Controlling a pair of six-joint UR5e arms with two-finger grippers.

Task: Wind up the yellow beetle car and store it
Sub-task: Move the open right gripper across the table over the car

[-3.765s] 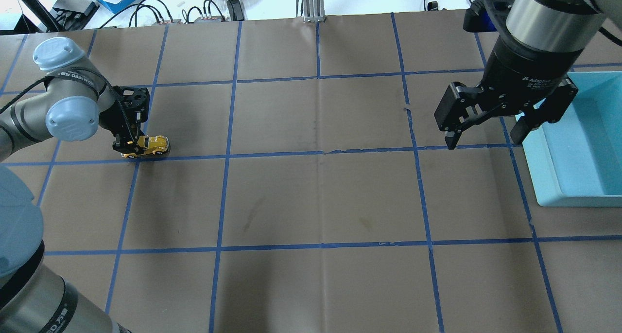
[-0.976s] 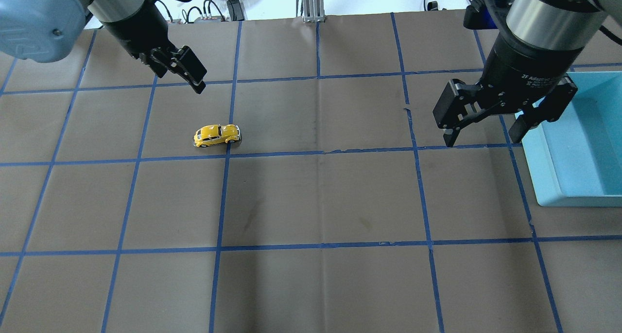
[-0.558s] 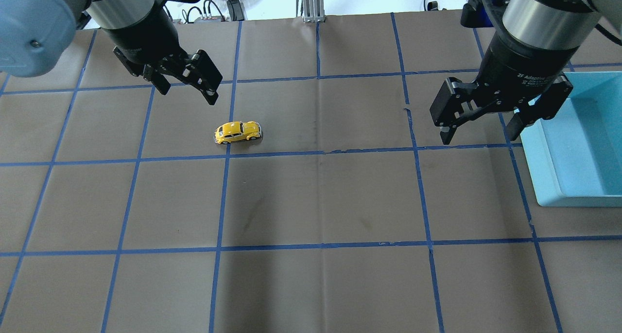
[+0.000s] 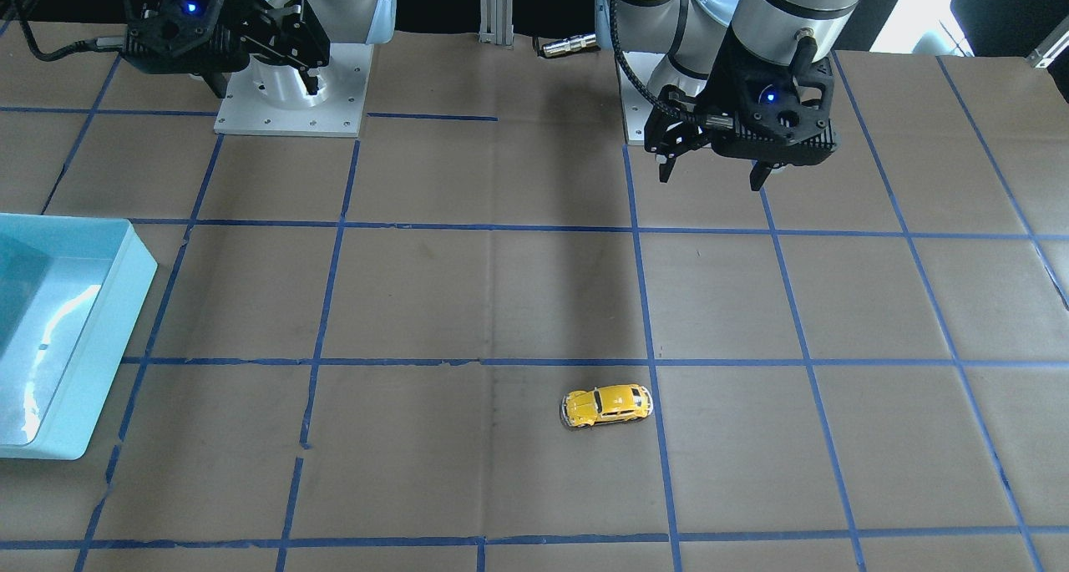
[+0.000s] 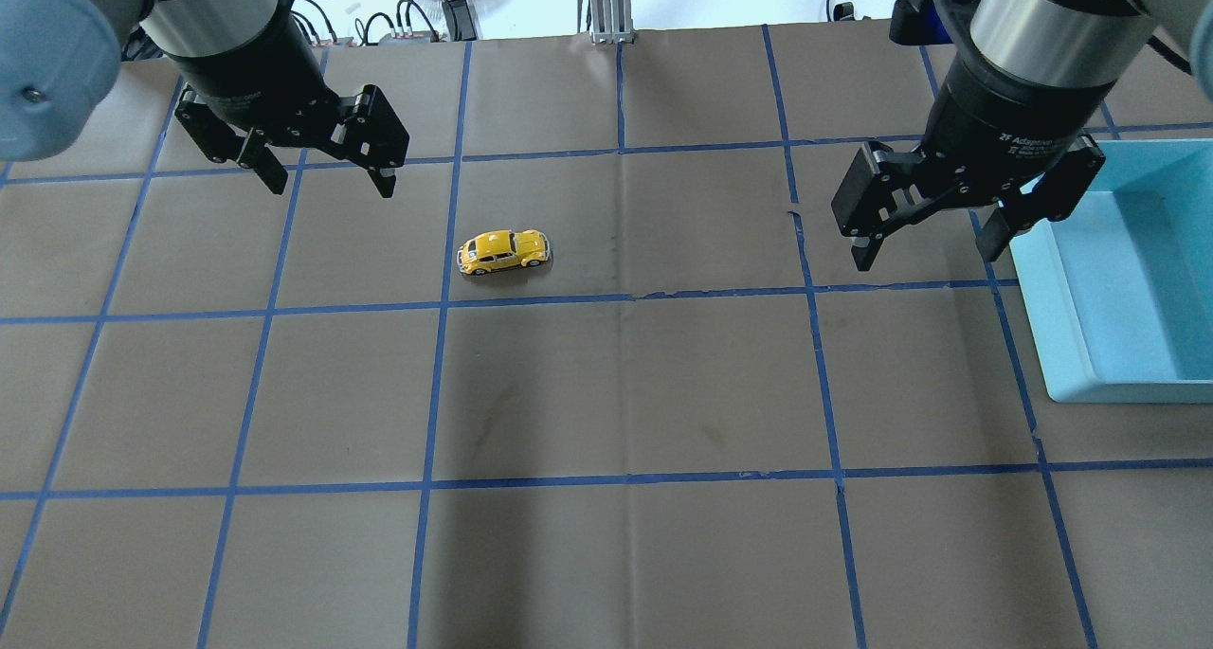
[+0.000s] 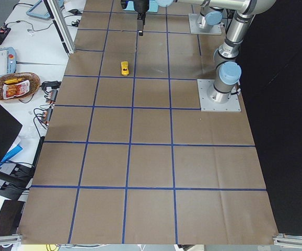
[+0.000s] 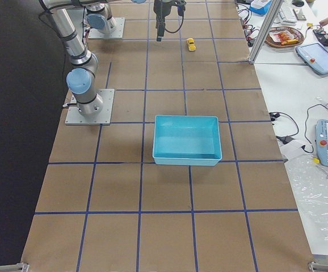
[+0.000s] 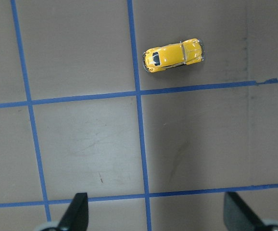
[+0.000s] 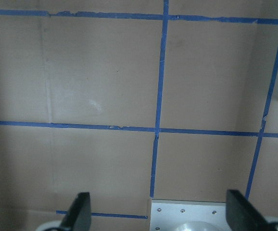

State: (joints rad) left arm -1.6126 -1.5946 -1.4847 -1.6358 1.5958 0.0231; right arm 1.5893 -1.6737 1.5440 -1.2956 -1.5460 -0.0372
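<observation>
Toward the desk edge opposite the robot, on its left half, the yellow beetle car [image 5: 503,251] is sitting on its wheels, glossy and dark-windowed. The left gripper [image 5: 330,187] and right gripper [image 5: 925,258] are hanging over the desk, pointing down, jaws spread, gripping nothing; the right is showing "2F Adaptive".

Counts: 1 yellow toy car [image 5: 503,251] on 1 table [image 5: 606,393]. 1 light blue bin [image 5: 1118,386], right side. 2 arms, so 2 grippers: left gripper [image 5: 330,187], right gripper [image 5: 924,256], 2 fingers each, 4 total. 2 grey base plates, one per arm: left base plate [image 6: 232,106], right base plate [image 7: 104,116]. Past the far edge: 1 metal post [image 5: 606,5], 1 wicker basket [image 6: 15,86].
</observation>
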